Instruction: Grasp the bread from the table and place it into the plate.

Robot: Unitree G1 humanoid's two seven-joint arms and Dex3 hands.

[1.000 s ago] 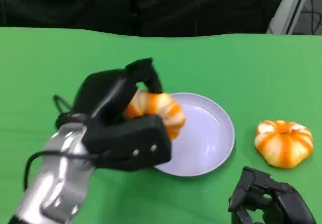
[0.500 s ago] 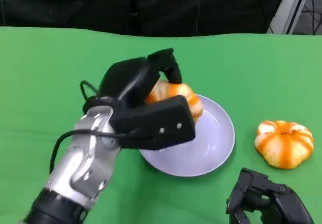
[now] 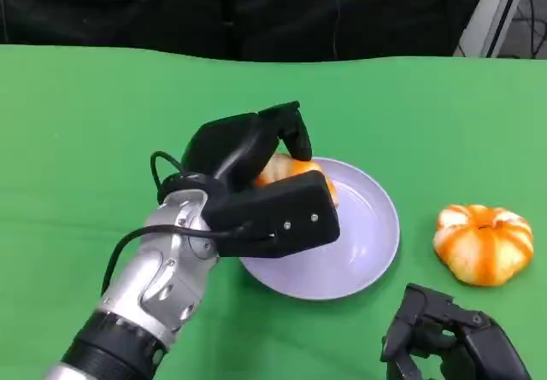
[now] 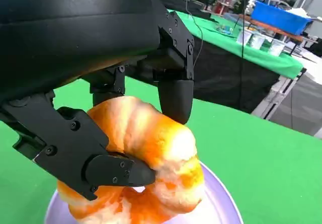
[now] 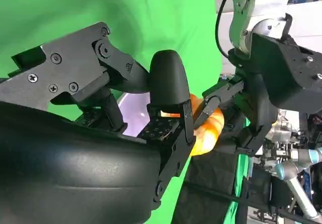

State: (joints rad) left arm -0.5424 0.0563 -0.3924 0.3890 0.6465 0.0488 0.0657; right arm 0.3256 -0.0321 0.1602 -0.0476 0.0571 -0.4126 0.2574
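My left hand (image 3: 256,184) grips an orange-and-white glazed bread (image 3: 295,170) just over the far-left part of a lilac plate (image 3: 367,243). In the left wrist view the fingers (image 4: 173,90) wrap the bread (image 4: 151,148) from both sides, with the plate (image 4: 221,206) right beneath it; I cannot tell whether the bread touches the plate. My right hand (image 3: 453,346) rests low at the front right, holding nothing, its fingers apart (image 5: 168,78). Past them, the right wrist view shows the left hand (image 5: 271,78) with the bread (image 5: 209,128).
A second orange-striped round bread (image 3: 483,242) lies on the green table (image 3: 102,141) to the right of the plate. A black backdrop runs behind the table's far edge, and a metal stand (image 3: 496,8) leans at the back right.
My left hand has carried the bread to the right, from the plate's left rim to above the plate, and dipped slightly. The right hand has stayed put.
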